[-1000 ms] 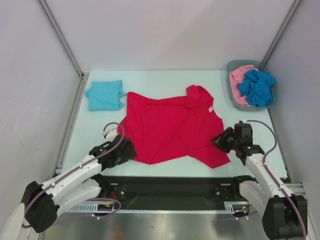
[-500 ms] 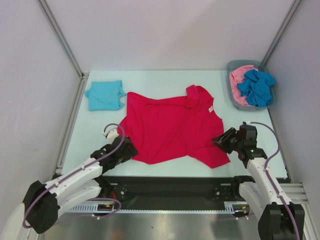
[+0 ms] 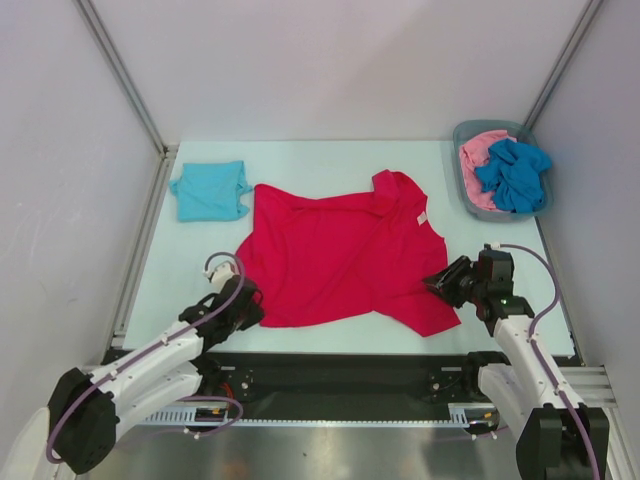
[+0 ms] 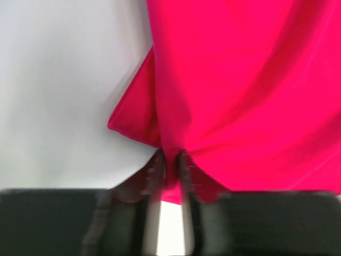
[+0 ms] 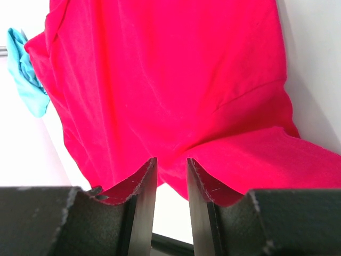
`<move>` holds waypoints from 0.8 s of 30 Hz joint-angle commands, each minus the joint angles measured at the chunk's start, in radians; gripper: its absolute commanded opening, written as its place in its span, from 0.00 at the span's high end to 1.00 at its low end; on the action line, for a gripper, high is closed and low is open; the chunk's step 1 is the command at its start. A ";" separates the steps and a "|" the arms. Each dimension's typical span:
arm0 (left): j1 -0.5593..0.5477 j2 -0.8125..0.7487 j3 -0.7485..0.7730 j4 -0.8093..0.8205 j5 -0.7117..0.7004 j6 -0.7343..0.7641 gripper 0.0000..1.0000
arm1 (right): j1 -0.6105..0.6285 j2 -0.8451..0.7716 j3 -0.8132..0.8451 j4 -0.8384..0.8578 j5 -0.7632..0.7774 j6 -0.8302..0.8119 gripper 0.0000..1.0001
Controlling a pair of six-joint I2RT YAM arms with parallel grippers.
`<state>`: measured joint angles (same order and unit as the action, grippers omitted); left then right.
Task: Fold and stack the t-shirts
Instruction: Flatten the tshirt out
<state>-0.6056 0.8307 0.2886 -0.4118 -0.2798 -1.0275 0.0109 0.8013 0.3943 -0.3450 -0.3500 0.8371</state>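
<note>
Worktop (image 3: 330,165): pale, flat, carrying all items listed below.

Red t-shirt (image 3: 340,260): the largest item, and the reference for all positions here. It lies spread out at the middle of the worktop, not yet folded. The cloth is creased, the collar points to the right side, and a small white label shows near the right shoulder. The near edge is uneven, and the near-right part reaches closest to the arm bases.

Bin (image 3: 500,170): grey plastic, beyond and to the right of the red t-shirt, well apart from it.

Teal t-shirt (image 3: 210,190): folded into a rough square, just beside the far-left corner of the red t-shirt. Contact between the two cannot be confirmed.

Blue t-shirt (image 3: 514,172): crumpled inside the bin, lying on top of the pink one.

Pink t-shirt (image 3: 478,160): crumpled inside the bin, showing on the side nearer the red t-shirt.

Left claw (image 3: 250,300): at the near-left corner of the red t-shirt. In the left wrist view the fingers are pressed together, pinching a gathered fold of red cloth.

Right claw (image 3: 440,283): at the near-right edge of the red t-shirt. In the right wrist view the fingers stand close together, with nothing pinched between them.
</note>
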 commanded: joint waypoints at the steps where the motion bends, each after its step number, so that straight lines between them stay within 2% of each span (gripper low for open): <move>1: 0.006 -0.025 -0.005 -0.055 0.008 -0.017 0.73 | -0.003 0.016 -0.003 0.031 -0.021 -0.001 0.66; 3: 0.006 -0.012 0.012 -0.053 0.010 0.000 0.65 | -0.003 0.019 0.000 0.035 -0.021 0.000 0.66; 5: 0.006 0.017 0.035 -0.041 0.024 0.029 0.52 | -0.003 0.016 0.002 0.040 -0.021 -0.001 0.66; 7: 0.006 0.067 0.052 -0.044 0.030 0.040 0.33 | -0.003 0.015 0.003 0.041 -0.020 -0.003 0.66; 10: 0.006 0.088 0.073 -0.068 0.033 0.043 0.21 | -0.003 0.015 0.005 0.044 -0.023 -0.006 0.66; 16: 0.006 0.021 0.112 -0.175 -0.058 0.037 0.13 | -0.003 0.027 -0.009 0.066 -0.035 -0.009 0.66; 24: 0.018 0.005 0.073 -0.206 -0.067 -0.002 0.11 | -0.003 0.024 -0.015 0.066 -0.038 -0.015 0.66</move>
<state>-0.5968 0.8478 0.3687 -0.5594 -0.3202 -1.0058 0.0109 0.8284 0.3878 -0.3080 -0.3748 0.8364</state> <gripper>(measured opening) 0.887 0.338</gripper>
